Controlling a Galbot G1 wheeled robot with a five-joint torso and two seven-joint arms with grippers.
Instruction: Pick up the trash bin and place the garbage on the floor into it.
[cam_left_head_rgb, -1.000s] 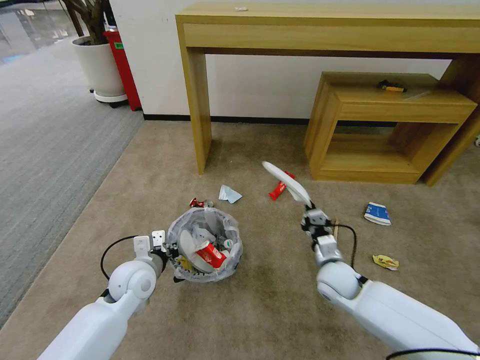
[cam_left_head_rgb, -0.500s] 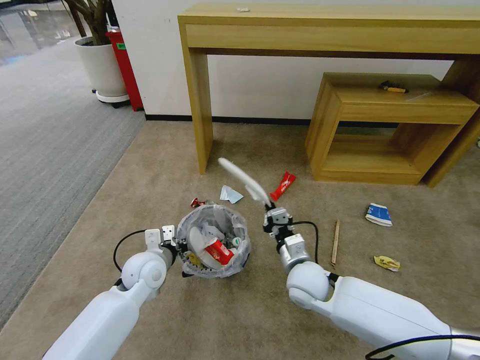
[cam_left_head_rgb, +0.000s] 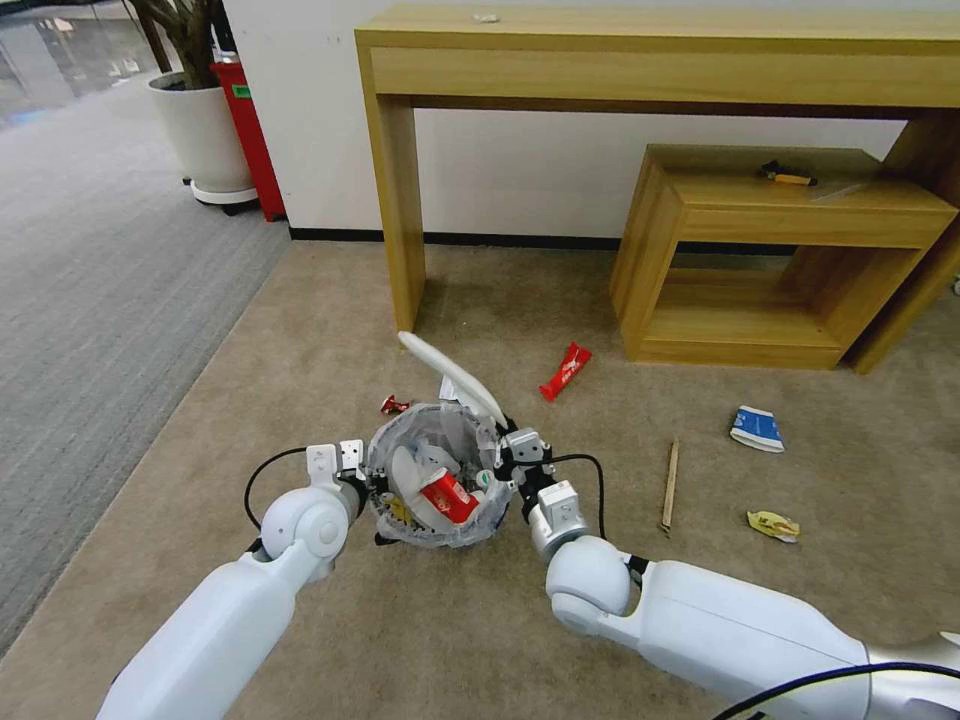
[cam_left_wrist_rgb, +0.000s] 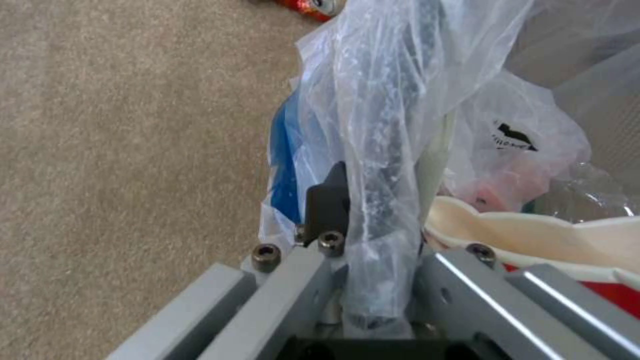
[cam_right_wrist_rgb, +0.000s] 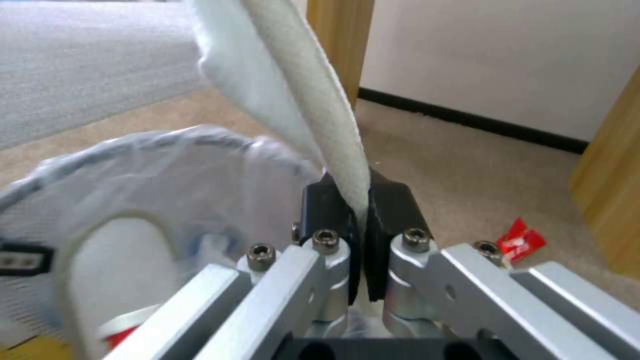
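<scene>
I have the small round black trash bin (cam_left_head_rgb: 432, 490), lined with a crinkled translucent white plastic bag, held on the beige short-pile carpet floor (cam_left_head_rgb: 560, 620) near the robot. My left gripper (cam_left_head_rgb: 368, 487) is at the bin's left rim, fingers (cam_left_wrist_rgb: 328, 202) clamped on the rim and bag. The bin already carries one white slipper, a crushed red-and-white cup (cam_left_head_rgb: 447, 495) and other scraps.

My right gripper (cam_left_head_rgb: 512, 452) is at the bin's right rim, fingers (cam_right_wrist_rgb: 325, 206) pressed tight on the end of the second flat white fabric slipper (cam_left_head_rgb: 452, 377). The slipper sticks up and away to the far left, over the bin's far edge rather than down inside it.

So I judge the step in hand to be dropping this slipper into the bin. The next move calls for bringing its free end over the opening before I let go, since it looks long enough to tip out over the rim.

Garbage on the floor: a red wrapper (cam_left_head_rgb: 565, 371) far right of the bin, a small red scrap (cam_left_head_rgb: 394, 405) just beyond the bin's far left, a wooden stick (cam_left_head_rgb: 670, 486) to the right, a blue-and-white carton (cam_left_head_rgb: 756, 428) and a yellow wrapper (cam_left_head_rgb: 772, 524) farther right.
</scene>
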